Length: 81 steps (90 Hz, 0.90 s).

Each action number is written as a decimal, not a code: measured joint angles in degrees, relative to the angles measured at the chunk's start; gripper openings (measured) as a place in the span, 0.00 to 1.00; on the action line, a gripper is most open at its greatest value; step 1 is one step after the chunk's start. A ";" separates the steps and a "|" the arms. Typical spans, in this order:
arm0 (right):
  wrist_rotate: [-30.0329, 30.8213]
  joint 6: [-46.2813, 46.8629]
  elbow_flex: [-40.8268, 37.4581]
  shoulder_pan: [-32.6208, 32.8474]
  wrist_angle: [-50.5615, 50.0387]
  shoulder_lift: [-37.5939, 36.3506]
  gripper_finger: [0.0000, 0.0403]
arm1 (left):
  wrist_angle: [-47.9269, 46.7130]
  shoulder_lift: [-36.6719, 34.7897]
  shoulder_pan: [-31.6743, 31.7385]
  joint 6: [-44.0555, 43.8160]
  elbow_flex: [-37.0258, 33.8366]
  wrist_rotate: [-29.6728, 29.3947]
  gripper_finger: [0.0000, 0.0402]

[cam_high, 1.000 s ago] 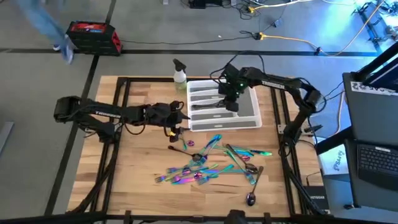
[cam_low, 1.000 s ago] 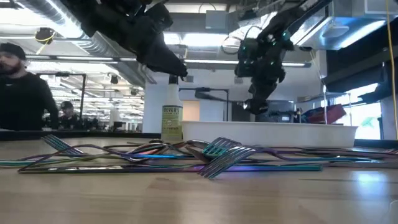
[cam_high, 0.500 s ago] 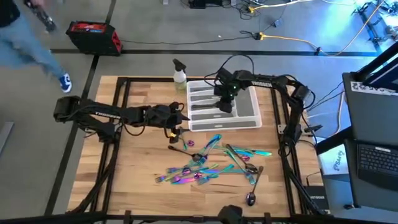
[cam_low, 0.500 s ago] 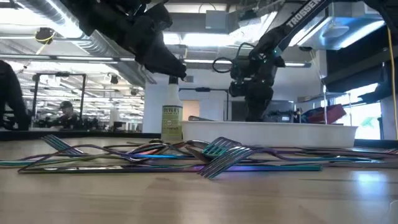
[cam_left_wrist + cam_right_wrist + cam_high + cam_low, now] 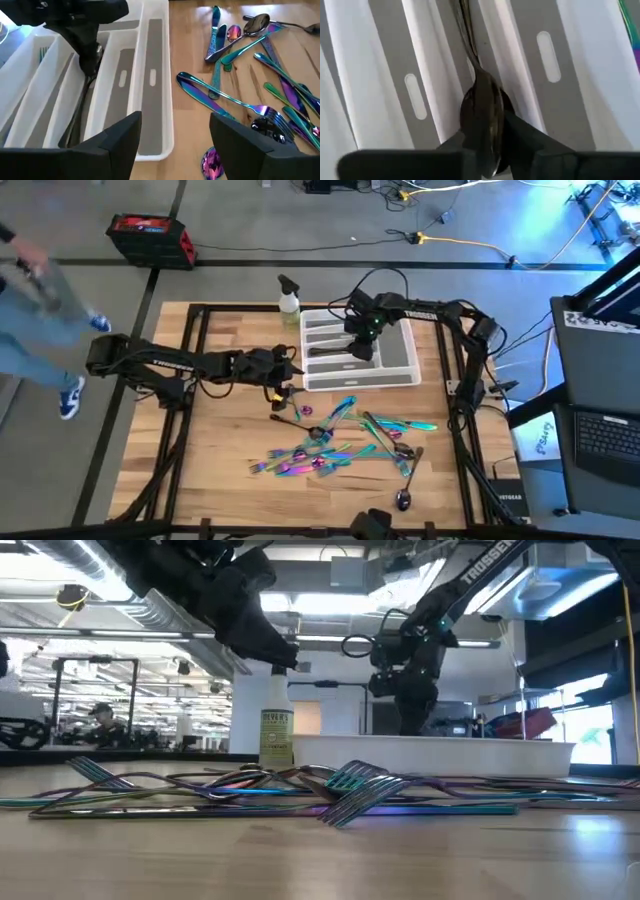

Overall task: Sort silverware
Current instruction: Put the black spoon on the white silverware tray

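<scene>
The silverware (image 5: 340,442) lies in a loose rainbow-coloured pile on the wooden table's near half; it also shows in the low view (image 5: 340,785) and the left wrist view (image 5: 240,75). The white compartmented tray (image 5: 400,373) stands at the far middle. My right gripper (image 5: 362,348) is down inside it, shut on a dark spoon (image 5: 481,112). My left gripper (image 5: 285,375) hovers open and empty just left of the tray's near left corner, its fingers (image 5: 120,140) framing the tray's edge. My right gripper pinches the dark spoon's bowl (image 5: 482,107) between its two fingers, coming from above and slanting down. The slim handle (image 5: 465,25) runs away from the fingers along a middle compartment of the tray (image 5: 75,125); whether its end rests there I cannot tell.
A spray bottle (image 5: 289,300) with yellowish liquid stands at the tray's far left corner. One dark spoon (image 5: 403,499) lies alone near the table's front edge. A person (image 5: 35,320) moves on the floor beyond the table's left side, near a red box (image 5: 150,238).
My right gripper has gone down and a little toward the table's left, carrying the dark spoon into the tray, then held still. The person at the left has walked along the floor.
</scene>
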 joint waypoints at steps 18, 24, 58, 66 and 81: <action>0.52 0.15 -0.02 0.00 -0.01 0.00 0.21 | 0.07 0.00 0.00 0.19 0.00 -0.65 0.55; 0.52 0.15 -0.04 0.00 -0.01 0.00 0.22 | 0.07 0.00 0.00 0.20 0.00 -0.73 0.55; 0.52 1.36 -0.07 0.00 -2.17 0.00 0.22 | 0.09 0.00 0.00 0.22 0.00 -1.49 0.55; 1.04 2.25 -0.07 0.00 -2.07 0.00 0.22 | 0.09 0.00 0.00 0.22 0.00 -1.54 0.55; 6.88 2.52 -0.09 0.68 -1.64 0.00 0.22 | 0.02 0.00 0.00 -0.18 0.00 -1.55 0.55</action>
